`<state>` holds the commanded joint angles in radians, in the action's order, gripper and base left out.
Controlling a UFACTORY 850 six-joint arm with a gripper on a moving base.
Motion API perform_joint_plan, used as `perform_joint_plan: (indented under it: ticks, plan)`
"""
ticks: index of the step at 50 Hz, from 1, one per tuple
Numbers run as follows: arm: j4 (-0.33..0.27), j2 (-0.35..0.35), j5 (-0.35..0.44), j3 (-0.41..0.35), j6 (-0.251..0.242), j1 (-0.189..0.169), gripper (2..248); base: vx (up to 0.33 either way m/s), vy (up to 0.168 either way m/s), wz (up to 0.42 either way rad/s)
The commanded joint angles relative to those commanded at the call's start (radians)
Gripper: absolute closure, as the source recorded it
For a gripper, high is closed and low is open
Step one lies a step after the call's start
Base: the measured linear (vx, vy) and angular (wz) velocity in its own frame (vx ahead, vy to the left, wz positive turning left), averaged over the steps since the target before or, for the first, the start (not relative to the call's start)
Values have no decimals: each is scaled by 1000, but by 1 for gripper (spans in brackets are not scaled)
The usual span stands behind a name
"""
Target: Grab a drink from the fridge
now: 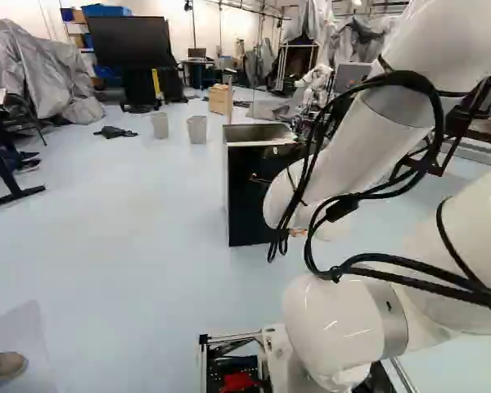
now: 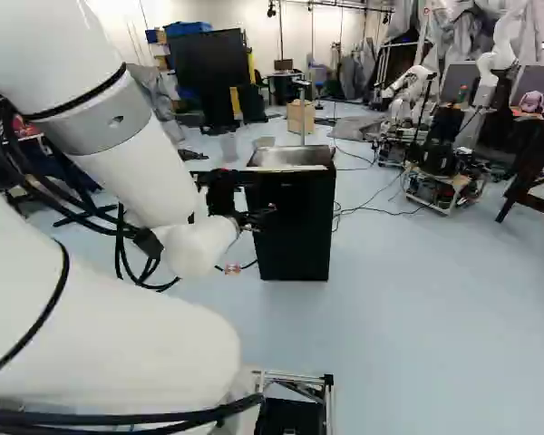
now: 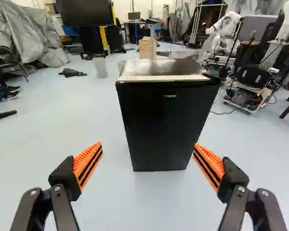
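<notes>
Grey sheeting (image 1: 33, 74) is hanging near the floor's far left corner, probably keeping dust off whatever is sitting beneath. Two pale bins (image 1: 159, 125) (image 1: 196, 129) are standing to its right, side by side, likely parked out of the working area. Next along, the black mini fridge (image 3: 166, 120) is standing upright well in from the floor's edges, presumably so that the base is getting room to approach and the door room to swing. Its door is looking closed, with no handle showing on the front. The drink is staying out of sight, most likely waiting behind that door. Another robot (image 1: 315, 79) is standing farther back, taking no part. At the right of the left base view, the white arm (image 1: 368, 143) is reaching forward, its cables strapped along it, perhaps to keep them from snagging. Its gripper (image 3: 148, 144) is pointing at the fridge, apart from it, jaws spread wide and pinching nothing, seemingly ready for the door's edge. Opening is looking like the step in hand; pushing too hard is risking a shifted fridge.
</notes>
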<state>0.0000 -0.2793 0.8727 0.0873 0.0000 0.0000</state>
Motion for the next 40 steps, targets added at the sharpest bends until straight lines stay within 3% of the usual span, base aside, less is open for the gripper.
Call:
perform_joint_plan:
  ticks: [40]
  plan:
    - [0,0,0,0,0,0,3,7,1,-1]
